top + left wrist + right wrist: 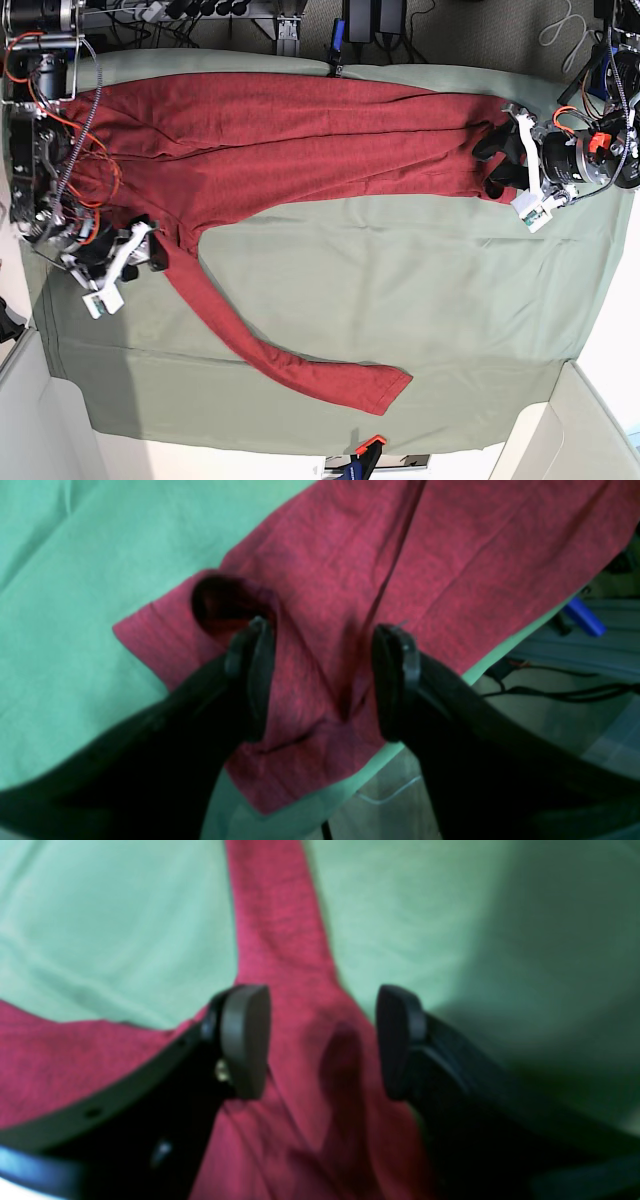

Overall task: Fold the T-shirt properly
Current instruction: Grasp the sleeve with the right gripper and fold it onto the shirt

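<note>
The dark red T-shirt (280, 140) lies spread along the far side of the table, and one long sleeve (280, 360) runs diagonally down toward the near edge. My left gripper (490, 160) is at the shirt's right end. In the left wrist view the left gripper (322, 680) stands open just above a rumpled edge of the shirt (450, 555), beside a small opening in the cloth (220, 605). My right gripper (156, 246) is at the left, where the sleeve joins the body. In the right wrist view the right gripper (322, 1040) is open above the red cloth (280, 930).
A sage-green table cloth (420, 300) covers the table. Its edge (480, 665) passes close to the left gripper, with floor and cables (550, 692) beyond. A blue clamp (337, 50) sits at the far edge and an orange-tipped one (366, 452) at the near edge.
</note>
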Tool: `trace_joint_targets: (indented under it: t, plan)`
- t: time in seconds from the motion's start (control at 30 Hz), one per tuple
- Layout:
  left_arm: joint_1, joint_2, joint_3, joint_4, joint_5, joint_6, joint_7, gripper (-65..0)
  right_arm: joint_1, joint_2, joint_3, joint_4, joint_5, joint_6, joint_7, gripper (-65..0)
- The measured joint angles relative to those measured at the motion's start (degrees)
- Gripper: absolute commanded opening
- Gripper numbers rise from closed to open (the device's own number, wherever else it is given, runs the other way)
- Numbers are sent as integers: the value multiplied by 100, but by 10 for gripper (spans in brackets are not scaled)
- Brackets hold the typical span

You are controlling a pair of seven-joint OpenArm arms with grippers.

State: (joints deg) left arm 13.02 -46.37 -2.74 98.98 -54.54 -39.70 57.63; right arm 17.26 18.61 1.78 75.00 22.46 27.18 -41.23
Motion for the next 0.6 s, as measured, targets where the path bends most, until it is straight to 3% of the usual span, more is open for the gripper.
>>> trace_joint_targets:
  t: [0.27, 0.33, 0.43, 0.6]
  plan:
    - [-2, 0, 0, 0, 2, 0, -11, -308, 540, -245, -595, -1051, -186, -101, 177, -321]
    - [-4, 2, 0, 0, -4, 0, -114, -308, 564, -278, -654, -1080, -190, -103, 181, -416]
    - [-50, 4, 0, 0, -7, 0, -155, -308, 557, -310, -671, -1078, -129, -105, 173, -642]
    - [-181, 4, 0, 0, -9, 0, -155, -308, 518, -319, -680, -756, 85, -90, -192, -650]
